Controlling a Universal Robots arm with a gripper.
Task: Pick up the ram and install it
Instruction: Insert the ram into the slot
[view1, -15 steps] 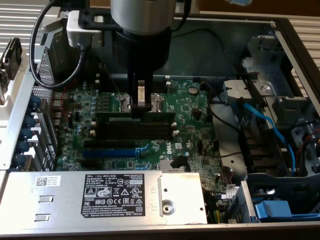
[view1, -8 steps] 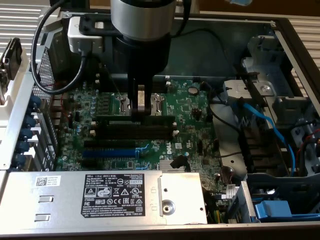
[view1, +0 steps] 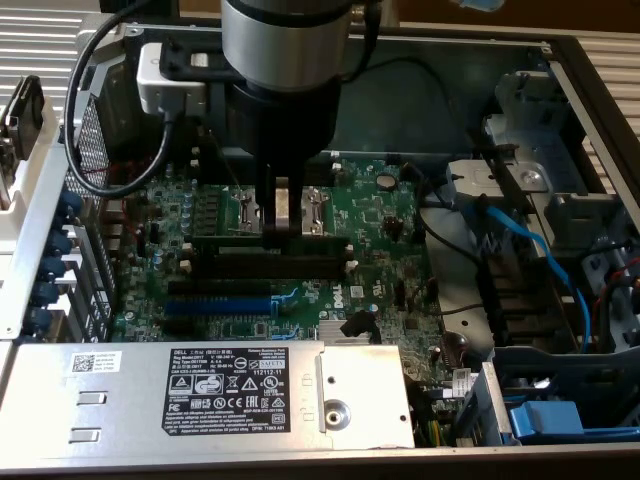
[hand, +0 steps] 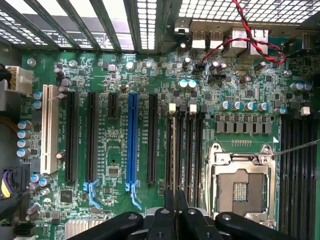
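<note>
My gripper (view1: 279, 236) reaches straight down onto the green motherboard (view1: 380, 250), at the long black slots (view1: 310, 268) beside the processor socket. Its two fingers (hand: 169, 210) stand almost together. Between them runs a thin dark strip, the ram (hand: 175, 150), seen edge-on and lined up with one of the black slots (hand: 196, 150) that have white latches at their ends. In the exterior view the ram (view1: 225, 240) lies low along the white-latched slot farthest from the socket, partly hidden by the fingers. I cannot tell whether it is seated in the slot.
A blue expansion slot (view1: 215, 303) lies close by, parallel to the black ones. The open processor socket (hand: 242, 187) sits right beside the slots. A grey power supply (view1: 240, 385) fills the near side; blue cables (view1: 530, 240) and drive bays crowd the exterior view's right.
</note>
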